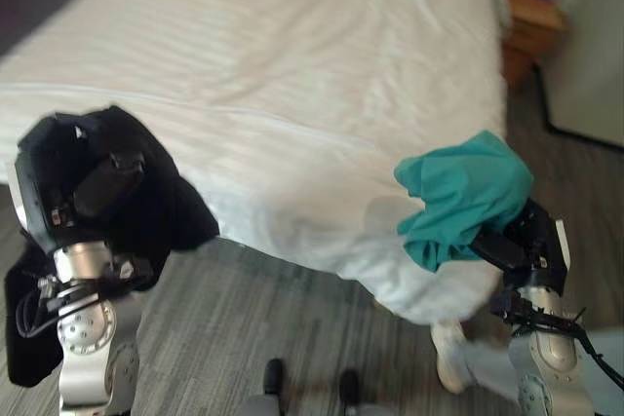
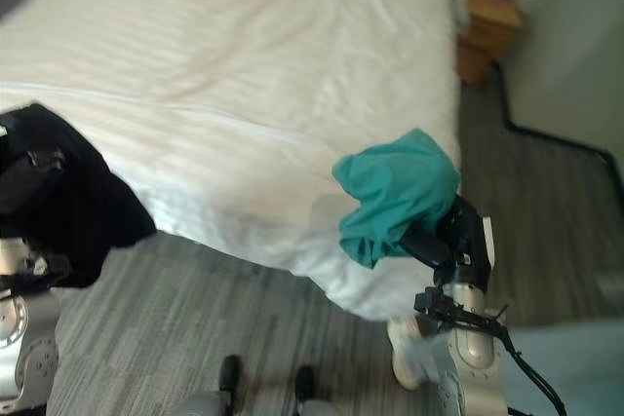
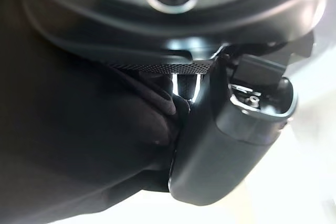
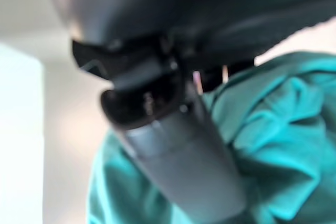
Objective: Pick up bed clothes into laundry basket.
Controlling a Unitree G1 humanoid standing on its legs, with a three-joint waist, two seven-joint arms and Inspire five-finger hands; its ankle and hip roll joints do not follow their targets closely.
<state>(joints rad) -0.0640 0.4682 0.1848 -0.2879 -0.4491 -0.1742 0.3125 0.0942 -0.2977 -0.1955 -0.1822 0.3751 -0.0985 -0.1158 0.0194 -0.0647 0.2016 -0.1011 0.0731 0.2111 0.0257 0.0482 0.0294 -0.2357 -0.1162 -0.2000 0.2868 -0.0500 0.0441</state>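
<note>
A black garment (image 1: 161,192) hangs from my left hand (image 1: 73,187) at the bed's near left corner. It drapes down toward the floor; in the left wrist view the black cloth (image 3: 79,145) is pinched against my thumb (image 3: 231,140). My right hand (image 1: 522,241) holds a bunched teal garment (image 1: 463,197) raised off the bed's near right corner. In the right wrist view the teal cloth (image 4: 273,135) wraps round my thumb (image 4: 173,156).
The white bed (image 1: 292,85) fills the middle and far side, its sheet hanging over the near edge. A wooden nightstand (image 1: 531,26) stands at the far right. Grey striped floor (image 1: 253,319) lies in front of the bed. A light blue thing (image 2: 565,367) shows at the lower right.
</note>
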